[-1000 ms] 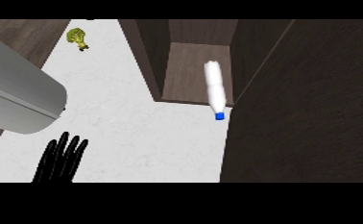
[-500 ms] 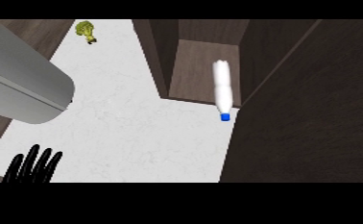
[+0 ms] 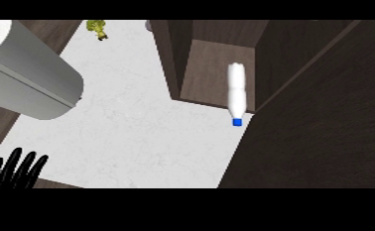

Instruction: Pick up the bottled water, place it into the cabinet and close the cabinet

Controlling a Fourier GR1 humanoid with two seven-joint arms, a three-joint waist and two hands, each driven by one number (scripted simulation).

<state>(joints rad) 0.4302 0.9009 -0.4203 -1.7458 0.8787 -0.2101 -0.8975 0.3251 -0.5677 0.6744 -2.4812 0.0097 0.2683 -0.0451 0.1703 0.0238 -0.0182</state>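
Observation:
The bottled water is a clear white bottle with a blue cap. It lies on the floor of the dark wooden cabinet, cap toward me and just past the cabinet's front edge. The cabinet's door stands open as a dark panel along the right. My left hand shows at the lower left corner, fingers straight and pointing up, far from the bottle and holding nothing. My right hand shows nowhere.
A large grey rounded body fills the left side close to the view. A small yellow-green object lies on the white counter at the far top left. The cabinet's left wall rises beside the counter.
My left hand has slid left toward the picture's corner, fingers still straight. The bottle lies in the same spot in the cabinet; the door stays open.

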